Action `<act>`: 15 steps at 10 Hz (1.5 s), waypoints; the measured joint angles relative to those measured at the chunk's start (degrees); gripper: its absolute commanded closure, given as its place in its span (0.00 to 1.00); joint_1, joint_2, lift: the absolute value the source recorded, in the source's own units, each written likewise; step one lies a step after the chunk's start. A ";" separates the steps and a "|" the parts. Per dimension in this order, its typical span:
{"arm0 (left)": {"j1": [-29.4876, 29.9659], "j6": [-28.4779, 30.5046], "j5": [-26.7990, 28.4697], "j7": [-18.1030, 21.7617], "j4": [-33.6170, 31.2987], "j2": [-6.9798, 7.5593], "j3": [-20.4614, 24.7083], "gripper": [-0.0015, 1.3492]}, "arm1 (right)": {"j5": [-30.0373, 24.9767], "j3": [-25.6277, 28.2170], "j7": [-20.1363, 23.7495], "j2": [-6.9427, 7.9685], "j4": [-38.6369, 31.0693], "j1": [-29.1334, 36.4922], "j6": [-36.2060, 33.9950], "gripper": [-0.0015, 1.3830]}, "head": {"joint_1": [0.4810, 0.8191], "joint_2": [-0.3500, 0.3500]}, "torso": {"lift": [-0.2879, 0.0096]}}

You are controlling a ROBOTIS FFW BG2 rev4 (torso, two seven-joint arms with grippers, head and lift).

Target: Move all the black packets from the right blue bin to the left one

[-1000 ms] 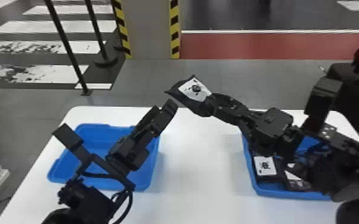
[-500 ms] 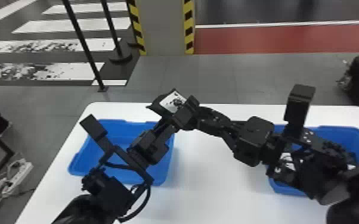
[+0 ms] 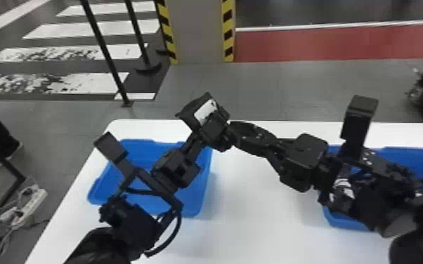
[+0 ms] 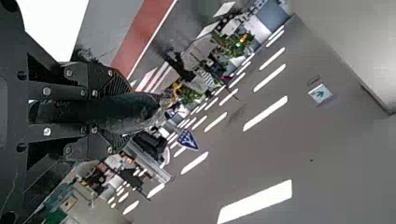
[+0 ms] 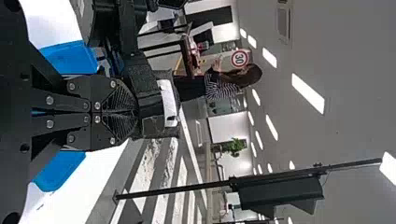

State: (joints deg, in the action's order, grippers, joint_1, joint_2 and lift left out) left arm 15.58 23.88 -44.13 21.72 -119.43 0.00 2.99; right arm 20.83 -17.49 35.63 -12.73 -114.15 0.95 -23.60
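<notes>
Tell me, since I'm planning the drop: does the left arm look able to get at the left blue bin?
Probably yes: the left arm hangs over the open left blue bin. The right gripper, at the same black packet as the left gripper, may need to back off first.

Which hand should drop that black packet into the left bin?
Probably the left hand: its fingers flank the packet, near the left bin. The right hand, also closed on the packet, would need to let go, and its arm extends from over the right bin.
</notes>
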 measured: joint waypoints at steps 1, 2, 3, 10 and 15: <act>0.40 -1.77 -0.09 -0.25 0.00 0.01 0.00 0.91 | 0.20 0.02 -0.03 0.08 1.02 -0.05 1.06 0.52 | 0.61 0.76 | 0.60; 0.58 -2.55 -0.15 -0.37 -0.01 0.00 0.00 0.91 | 0.66 0.02 0.25 0.18 2.78 -0.33 3.96 0.18 | 0.61 0.76 | 0.60; 0.66 -3.16 -0.22 -0.69 -0.02 0.00 0.02 0.91 | 1.20 0.54 0.74 0.29 4.64 -0.34 7.57 0.03 | 0.59 0.75 | 0.60; 3.77 -27.32 41.32 -22.69 8.34 0.00 8.44 0.12 | -6.44 14.84 -0.34 2.01 0.06 10.95 10.72 0.16 | 0.63 0.90 | 0.60; 3.08 -33.43 37.39 -20.36 11.71 0.00 5.46 0.08 | -10.69 18.69 -3.18 2.19 0.75 10.42 7.81 0.16 | 0.63 0.77 | 0.60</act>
State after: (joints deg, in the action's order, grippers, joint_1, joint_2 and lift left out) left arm 18.66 -9.55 -6.74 1.35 -107.72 0.00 8.45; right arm 10.15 1.20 32.46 -10.54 -113.40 11.36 -15.79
